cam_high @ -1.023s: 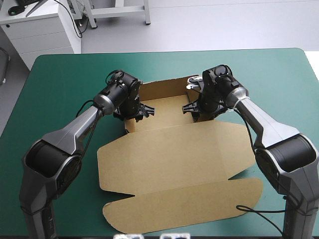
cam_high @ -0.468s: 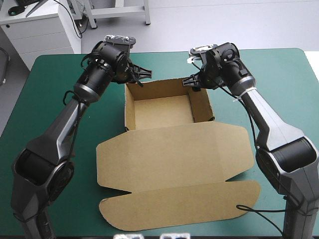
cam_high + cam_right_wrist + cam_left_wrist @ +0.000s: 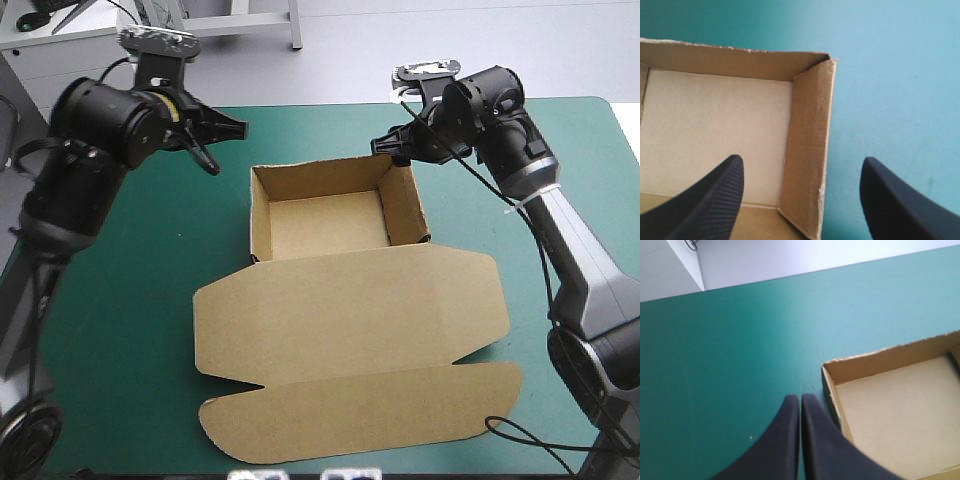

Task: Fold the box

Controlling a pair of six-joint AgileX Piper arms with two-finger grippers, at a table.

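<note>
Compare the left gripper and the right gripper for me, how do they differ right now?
The left gripper is shut, fingers meeting in a point; the right gripper is open, fingers well apart. The left gripper hangs over the bare teal-green cover just outside the box; the right gripper straddles one box wall, one finger over the tray floor. Both hover clear of the box and hold nothing.

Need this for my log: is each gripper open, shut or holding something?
Left gripper: shut, holding nothing.
Right gripper: open, holding nothing.
</note>
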